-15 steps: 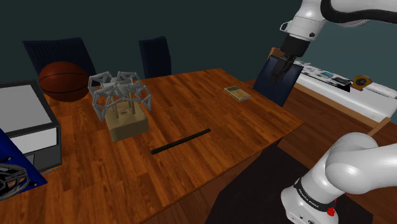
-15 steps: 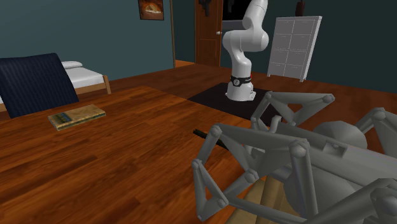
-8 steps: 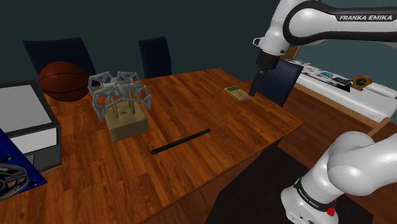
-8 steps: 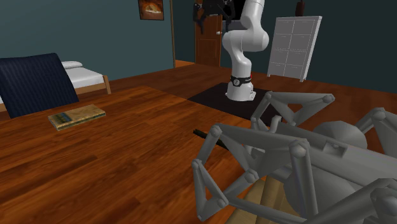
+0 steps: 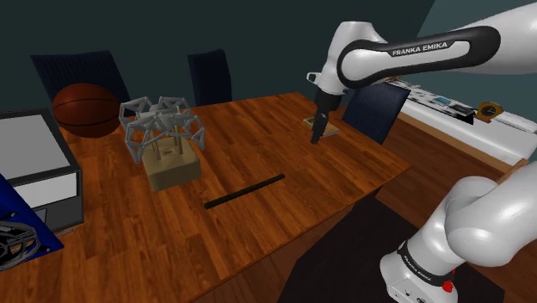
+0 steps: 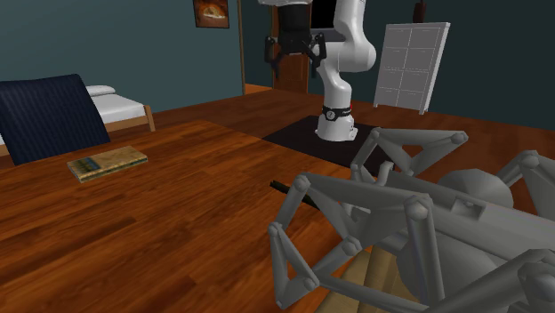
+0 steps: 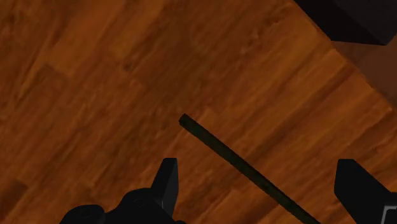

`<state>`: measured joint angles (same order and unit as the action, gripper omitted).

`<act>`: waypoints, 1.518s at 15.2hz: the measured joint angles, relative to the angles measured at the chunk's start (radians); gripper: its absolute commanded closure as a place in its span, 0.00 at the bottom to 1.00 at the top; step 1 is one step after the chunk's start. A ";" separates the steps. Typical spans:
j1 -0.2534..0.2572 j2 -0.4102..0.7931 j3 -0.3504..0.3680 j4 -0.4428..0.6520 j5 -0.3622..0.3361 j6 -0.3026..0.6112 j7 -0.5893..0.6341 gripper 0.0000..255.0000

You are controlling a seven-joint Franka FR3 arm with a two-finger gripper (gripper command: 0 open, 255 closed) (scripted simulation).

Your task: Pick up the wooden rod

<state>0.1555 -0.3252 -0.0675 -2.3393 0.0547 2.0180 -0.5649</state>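
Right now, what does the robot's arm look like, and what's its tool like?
The arm is made of fat, rounded white pieces with dark joints. One dark band has FRANKA EMIKA written on it in white letters. Near its foot there is a dark ring with a red spot. The tool is all black, with two fingers.

Bare tabletop (image 5: 284,155) lies open around the dark rod (image 5: 244,191) on every side. In the wrist view the spread fingers (image 7: 167,181) of the gripper (image 5: 317,136) stand wide of the rod, with only wood beneath. The nearest obstacle is the grey lattice figure (image 5: 162,125) on its tan box (image 5: 172,170), near but apart from the rod's end toward the shoulder view's left. A book (image 5: 331,129) lies well apart from the rod, behind the gripper in the shoulder view. Three dark chairs (image 5: 210,76) stand along the tabletop's far edges.
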 measured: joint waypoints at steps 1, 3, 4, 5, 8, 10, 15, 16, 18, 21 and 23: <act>0.010 0.028 0.003 0.006 0.001 0.021 -0.024 0.00; 0.029 0.095 0.010 0.012 0.004 0.081 -0.071 0.00; 0.038 0.125 0.015 0.020 0.005 0.103 -0.092 0.00; 0.044 0.165 0.015 0.037 0.005 0.124 -0.121 0.00; 0.069 0.260 0.033 0.068 0.006 0.188 -0.184 0.00; 0.081 0.323 0.042 0.089 0.004 0.229 -0.231 0.00; 0.108 0.488 0.074 0.165 -0.010 0.317 -0.335 0.00; 0.115 0.521 0.082 0.182 -0.015 0.334 -0.351 0.00; 0.128 0.588 0.097 0.221 -0.029 0.362 -0.381 0.00; 0.147 0.670 0.117 0.264 -0.053 0.400 -0.428 0.00; 0.165 0.729 0.130 0.298 -0.074 0.426 -0.450 0.00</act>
<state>0.3204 0.4043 0.0626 -2.0408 -0.0190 2.4436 -1.0149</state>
